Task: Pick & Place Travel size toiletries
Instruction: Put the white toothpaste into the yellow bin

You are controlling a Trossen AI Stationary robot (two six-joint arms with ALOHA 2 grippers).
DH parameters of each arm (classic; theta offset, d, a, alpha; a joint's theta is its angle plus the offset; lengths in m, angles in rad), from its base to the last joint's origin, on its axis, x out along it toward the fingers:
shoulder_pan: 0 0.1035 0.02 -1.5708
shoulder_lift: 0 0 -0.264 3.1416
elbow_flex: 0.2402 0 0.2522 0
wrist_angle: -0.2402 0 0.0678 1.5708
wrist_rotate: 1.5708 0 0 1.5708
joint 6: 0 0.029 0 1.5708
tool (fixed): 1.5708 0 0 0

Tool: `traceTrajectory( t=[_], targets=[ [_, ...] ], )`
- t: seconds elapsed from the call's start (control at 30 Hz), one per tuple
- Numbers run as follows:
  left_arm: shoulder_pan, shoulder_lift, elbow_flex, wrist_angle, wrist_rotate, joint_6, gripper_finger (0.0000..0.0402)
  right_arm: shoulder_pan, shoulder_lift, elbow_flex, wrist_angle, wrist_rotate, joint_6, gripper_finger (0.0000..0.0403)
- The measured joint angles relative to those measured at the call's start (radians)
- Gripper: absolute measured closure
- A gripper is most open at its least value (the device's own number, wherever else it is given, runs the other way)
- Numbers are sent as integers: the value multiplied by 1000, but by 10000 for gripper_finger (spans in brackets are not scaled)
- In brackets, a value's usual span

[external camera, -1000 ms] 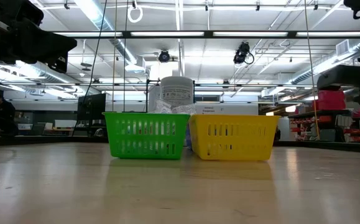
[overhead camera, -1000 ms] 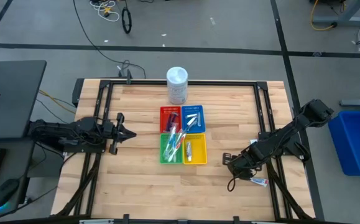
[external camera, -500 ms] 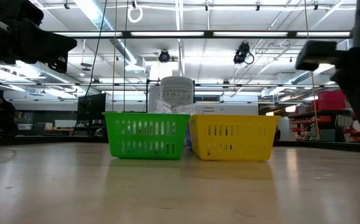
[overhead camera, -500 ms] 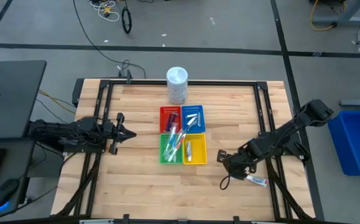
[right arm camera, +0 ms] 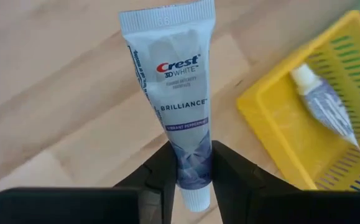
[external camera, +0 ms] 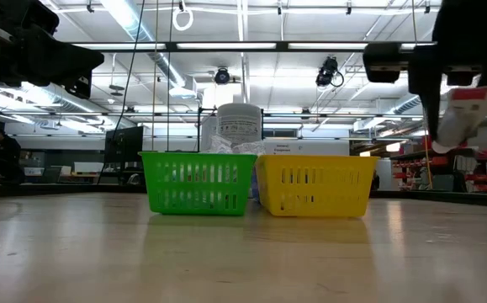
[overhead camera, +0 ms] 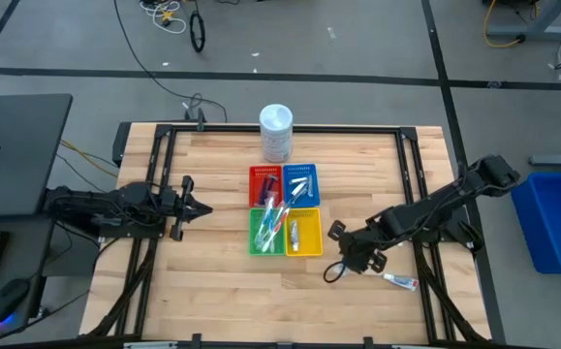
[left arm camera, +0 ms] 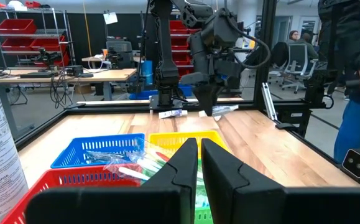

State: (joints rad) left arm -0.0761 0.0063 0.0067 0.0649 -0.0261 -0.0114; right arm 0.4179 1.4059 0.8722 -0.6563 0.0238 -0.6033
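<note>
Clenched on a small toothpaste tube [right arm camera: 178,118], cap end down between the jaws, flat crimped end pointing away. Carried well clear of the bench [overhead camera: 212,291] by the right gripper [overhead camera: 343,260], now just beside the yellow tray [overhead camera: 305,233] on its outer side. Nearer to the trays than half a second ago, and nearer again than a second ago, when parked out by the bench's right edge. Seen from table height as a white tube [external camera: 462,114] hanging high at the right, where only a dark blur showed earlier.

Already holding one similar tube [right arm camera: 319,99] inside: the yellow tray, its corner showing past the jaws in the right wrist view. Filled with toothbrush-like sticks and sachets: green tray [overhead camera: 266,233], red tray [overhead camera: 264,182] and blue tray [overhead camera: 300,181]. Left on the bench near the right rail: two more tubes [overhead camera: 401,282], not yet picked.

Parked at the bench's left side, unmoved across all three moments: left gripper [overhead camera: 191,206], jaws almost closed on nothing, only a thin gap between them.

Judged as the carry stage of one pick, nearly over. Likely next: a short move over the yellow tray, then release. Main risk: letting go too early, over the rim or bare wood.
</note>
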Motion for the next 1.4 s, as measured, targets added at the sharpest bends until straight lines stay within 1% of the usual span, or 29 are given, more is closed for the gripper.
traceTrajectory(
  t=[0.17, 0.33, 0.53, 0.6, 0.73, 0.83, 0.97, 1.13, 1.33, 1.4],
  targets=[
    [0, 0, 0, 0, 0, 0, 374, -13, 0, 0, 66, 0, 84, 305],
    [0, 0, 0, 0, 0, 0, 374, -32, 0, 0, 161, 0, 157, 309],
    [0, 0, 0, 0, 0, 0, 374, -65, 0, 0, 270, 2, 188, 310],
    [0, 0, 0, 0, 0, 0, 374, -76, 0, 0, 305, 28, 194, 307],
    [0, 0, 0, 0, 0, 0, 374, -109, 0, 0, 373, 123, 241, 305],
    [0, 0, 0, 0, 0, 0, 374, -135, 0, 0, 418, 163, 277, 307],
    [0, 0, 0, 0, 0, 0, 374, -158, 0, 1, 455, 166, 282, 308],
    [0, 0, 0, 0, 0, 0, 374, -184, 12, 1, 487, 149, 282, 299],
    [0, 0, 0, 0, 0, 0, 374, -214, 60, 1, 503, 148, 285, 297],
    [0, 0, 0, 0, 0, 0, 374, -223, 81, 1, 500, 130, 300, 301]
  ],
)
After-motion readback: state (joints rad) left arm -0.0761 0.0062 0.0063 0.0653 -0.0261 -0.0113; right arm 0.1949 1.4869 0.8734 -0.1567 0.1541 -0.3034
